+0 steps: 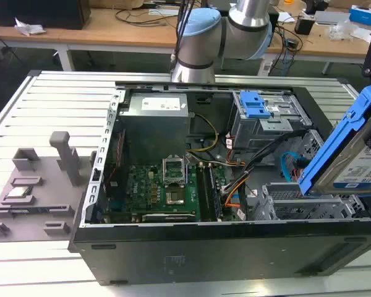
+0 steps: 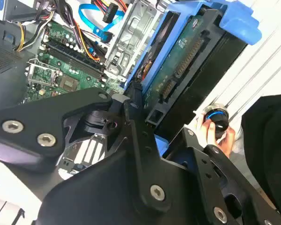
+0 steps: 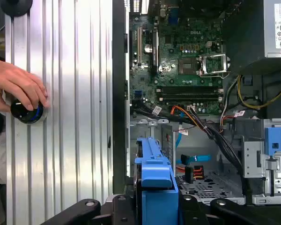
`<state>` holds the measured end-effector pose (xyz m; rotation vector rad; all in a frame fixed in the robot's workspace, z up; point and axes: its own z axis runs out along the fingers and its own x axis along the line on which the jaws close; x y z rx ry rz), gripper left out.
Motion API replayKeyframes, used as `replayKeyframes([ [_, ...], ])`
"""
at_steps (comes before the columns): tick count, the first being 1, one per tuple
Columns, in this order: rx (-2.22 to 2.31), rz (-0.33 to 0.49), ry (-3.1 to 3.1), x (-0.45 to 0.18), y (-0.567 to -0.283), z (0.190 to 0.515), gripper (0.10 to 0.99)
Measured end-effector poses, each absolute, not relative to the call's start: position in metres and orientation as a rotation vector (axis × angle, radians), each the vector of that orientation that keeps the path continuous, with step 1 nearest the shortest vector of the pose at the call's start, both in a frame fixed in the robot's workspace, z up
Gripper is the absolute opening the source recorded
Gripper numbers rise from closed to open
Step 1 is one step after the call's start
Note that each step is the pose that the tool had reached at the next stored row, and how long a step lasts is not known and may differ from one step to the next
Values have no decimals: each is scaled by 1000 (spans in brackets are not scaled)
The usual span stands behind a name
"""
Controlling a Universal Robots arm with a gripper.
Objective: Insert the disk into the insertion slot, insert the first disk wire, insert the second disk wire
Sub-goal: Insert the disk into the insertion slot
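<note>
The disk (image 1: 352,158) is hanging tilted at the exterior view's right, over the insertion slot (image 1: 300,207) and not yet inside it. The gripper (image 2: 154,117) is carrying it, jaws pinching the blue carrier from both sides. Left of the slot, the motherboard (image 1: 154,185) is lying exposed in the computer case (image 1: 204,253). In the first wrist view, a person's hand (image 3: 16,84) is resting on a knob (image 3: 27,112) on the ribbed table (image 3: 75,117).

Bright overhead light glares off the ribbed table (image 3: 75,117) while the computer case (image 1: 204,253) lies shadowed inside.
</note>
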<state>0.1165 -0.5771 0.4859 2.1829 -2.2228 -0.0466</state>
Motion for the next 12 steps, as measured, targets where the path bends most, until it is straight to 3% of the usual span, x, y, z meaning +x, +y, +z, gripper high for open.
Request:
replayKeyframes([
  [12,2192,-68,-2231,105,-568,459,365],
])
